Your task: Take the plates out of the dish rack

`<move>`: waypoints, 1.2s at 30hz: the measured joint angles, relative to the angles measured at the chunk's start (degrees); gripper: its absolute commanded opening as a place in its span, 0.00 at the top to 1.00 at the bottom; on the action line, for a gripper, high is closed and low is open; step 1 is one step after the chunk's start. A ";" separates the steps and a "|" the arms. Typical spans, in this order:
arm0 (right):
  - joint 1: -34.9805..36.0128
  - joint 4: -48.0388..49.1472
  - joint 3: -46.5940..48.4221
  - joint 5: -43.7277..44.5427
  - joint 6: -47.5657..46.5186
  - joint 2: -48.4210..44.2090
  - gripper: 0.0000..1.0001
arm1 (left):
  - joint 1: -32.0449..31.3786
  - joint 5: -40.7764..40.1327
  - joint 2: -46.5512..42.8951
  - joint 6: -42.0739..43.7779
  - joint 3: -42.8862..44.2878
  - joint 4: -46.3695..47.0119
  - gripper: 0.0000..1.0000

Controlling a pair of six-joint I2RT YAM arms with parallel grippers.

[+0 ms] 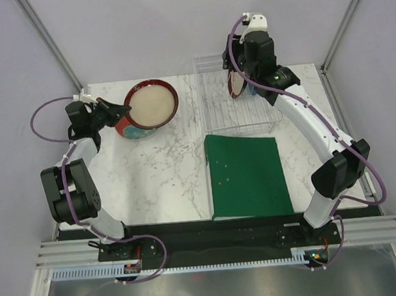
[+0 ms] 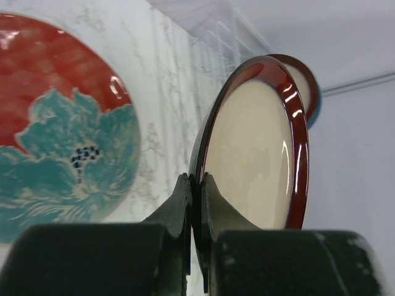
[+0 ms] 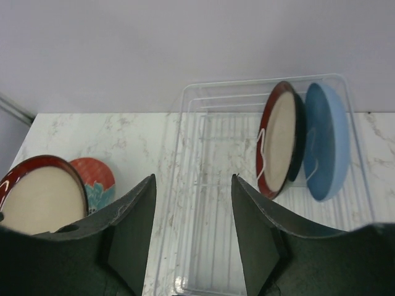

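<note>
grips cream-centred plate (image 1: 152, 103), glossy dark-red rim, tilted, upper left of frame, with left gripper (image 2: 194, 185) pinched tight on rim, elbow folded | over red teal-flower plate (image 2: 55, 123) flat on marble table (image 1: 165, 171) | shows second cream plate (image 3: 279, 148) and light blue plate (image 3: 327, 142) upright in clear dish rack (image 3: 180, 129), upper right | hangs right gripper (image 3: 192, 182) above rack, jaws parted, holding nothing

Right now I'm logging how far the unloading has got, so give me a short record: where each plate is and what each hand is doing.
Left hand: shut on the rim of the held cream plate
Right hand: open, empty, over the dish rack
Flower plate: flat on the table, out of the rack
Racked cream plate: upright in the rack
Blue plate: upright in the rack, next to the racked cream plate
Green folder: flat on the table, in front of the rack
Left to unload: two plates
</note>
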 measured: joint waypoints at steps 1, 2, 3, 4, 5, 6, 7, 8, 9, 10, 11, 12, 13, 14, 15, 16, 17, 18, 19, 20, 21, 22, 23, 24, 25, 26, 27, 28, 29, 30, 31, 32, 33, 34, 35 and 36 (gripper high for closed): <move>-0.87 0.00 -0.28 0.00 -0.11 -0.39 0.41 | 0.28 -0.98 0.20 1.44 0.55 -1.73 0.98; -1.88 0.00 -0.55 0.04 -0.17 -0.74 0.41 | 0.55 -2.05 0.55 3.15 1.22 -3.54 0.98; -2.80 0.00 -0.76 0.02 -0.31 -0.98 0.41 | 0.72 -3.10 1.01 4.61 1.95 -5.35 0.98; -3.61 -0.02 -0.98 0.04 -0.37 -1.14 0.41 | 0.79 -4.11 1.68 5.99 2.69 -6.91 0.98; -4.17 0.00 -1.20 0.00 -0.52 -1.16 0.42 | 0.85 -5.05 2.62 7.23 3.58 -8.39 0.98; -4.72 0.00 -1.33 0.00 -0.55 -1.16 0.42 | 0.94 -5.73 3.52 8.11 4.24 -9.38 0.98; -5.16 0.02 -1.66 -0.07 -0.61 -1.16 0.42 | 1.05 -6.71 4.57 9.11 4.98 -10.54 0.98; -5.51 -0.02 -1.99 -0.15 -0.66 -1.16 0.43 | 1.11 -7.61 5.66 10.05 5.68 -11.72 0.98; -5.73 -0.02 -2.36 -0.20 -0.72 -1.16 0.43 | 1.22 -8.37 6.69 10.86 6.38 -12.72 0.98; -5.95 -0.04 -2.73 -0.35 -0.76 -1.16 0.43 | 1.38 -9.07 7.93 11.69 7.15 -13.70 0.98; -6.21 -0.09 -2.99 -0.44 -0.76 -1.14 0.43 | 1.57 -9.84 9.03 12.37 7.78 -14.56 0.98; -6.40 -0.09 -3.21 -0.59 -0.79 -1.11 0.43 | 1.81 -10.56 9.97 12.94 8.33 -15.34 0.98; -6.60 -0.09 -3.43 -0.66 -0.79 -1.11 0.44 | 2.08 -11.23 10.78 13.44 8.68 -15.80 0.98; -6.75 -0.09 -3.54 -0.85 -0.79 -1.07 0.44 | 2.38 -11.87 11.39 13.86 8.90 -16.15 0.98; -6.97 -0.07 -3.61 -1.07 -0.79 -0.98 0.44 | 2.69 -12.52 11.82 14.16 9.03 -16.57 0.98; -7.13 -0.04 -3.61 -1.29 -0.79 -0.83 0.44 | 2.99 -13.07 12.24 14.53 9.22 -16.96 0.98; -7.37 -0.02 -3.61 -1.55 -0.79 -0.61 0.44 | 3.26 -13.42 12.57 14.82 9.38 -17.16 0.98; -7.50 -0.02 -3.63 -1.66 -0.79 -0.39 0.44 | 3.56 -13.84 12.85 14.97 9.55 -17.35 0.98; -7.61 -0.02 -3.69 -1.77 -0.79 -0.20 0.45 | 3.85 -14.25 13.18 15.02 9.66 -17.38 0.98; -7.76 -0.09 -3.74 -1.90 -0.79 0.04 0.45 | 4.09 -14.47 13.55 15.04 9.84 -17.35 0.98; -7.85 0.00 -3.74 -2.08 -0.79 0.33 0.45 | 4.33 -14.71 13.94 15.04 9.99 -17.33 0.98; -7.98 0.00 -3.78 -2.14 -0.79 0.57 0.44 | 4.46 -14.99 14.43 15.04 10.21 -17.29 0.98; -8.11 0.02 -4.02 -2.34 -0.76 0.70 0.44 | 4.61 -15.32 14.97 15.04 10.51 -17.29 0.98; -8.17 0.00 -4.26 -2.51 -0.76 0.74 0.44 | 4.66 -15.63 15.54 15.04 10.75 -17.22 0.98; -8.20 0.00 -4.50 -2.71 -0.79 0.85 0.43 | 4.70 -15.85 16.31 15.04 11.10 -17.18 0.98; -8.24 0.00 -4.66 -2.91 -0.79 1.07 0.42 | 4.70 -15.96 17.09 15.04 11.50 -17.11 0.98; -8.33 0.00 -4.68 -2.97 -0.85 1.31 0.41 | 4.72 -16.06 17.84 14.97 11.82 -17.07 0.98; -8.41 0.00 -4.68 -3.10 -1.01 1.60 0.38 | 4.76 -15.98 18.36 14.93 12.17 -16.96 0.98; -8.44 -0.02 -4.68 -3.15 -1.18 1.90 0.35 | 4.81 -15.85 18.95 14.93 12.59 -16.74 0.98; -8.46 0.02 -4.68 -3.17 -1.33 2.23 0.34 | 4.85 -15.67 19.32 14.91 13.00 -16.46 0.97; -8.48 0.00 -4.68 -3.17 -1.64 2.54 0.34 | 4.85 -15.72 19.58 14.93 13.31 -16.31 0.95; -8.52 -0.04 -4.63 -3.15 -2.10 3.08 0.34 | 4.85 -15.74 19.87 14.93 13.60 -16.15 0.95; -8.52 -0.07 -4.50 -3.10 -2.40 3.56 0.34 | 4.85 -15.69 20.28 14.93 14.16 -16.09 0.94; -8.57 -0.59 -3.85 -2.80 -2.93 4.50 0.33 | 4.85 -15.69 20.85 14.93 14.78 -16.06 0.91; -8.57 -0.92 -3.34 -2.36 -3.39 5.55 0.33 | 4.85 -15.67 21.33 14.91 15.41 -16.09 0.89; -8.57 -1.22 -2.84 -1.84 -3.85 6.58 0.33 | 4.87 -15.58 21.92 14.91 16.04 -16.13 0.86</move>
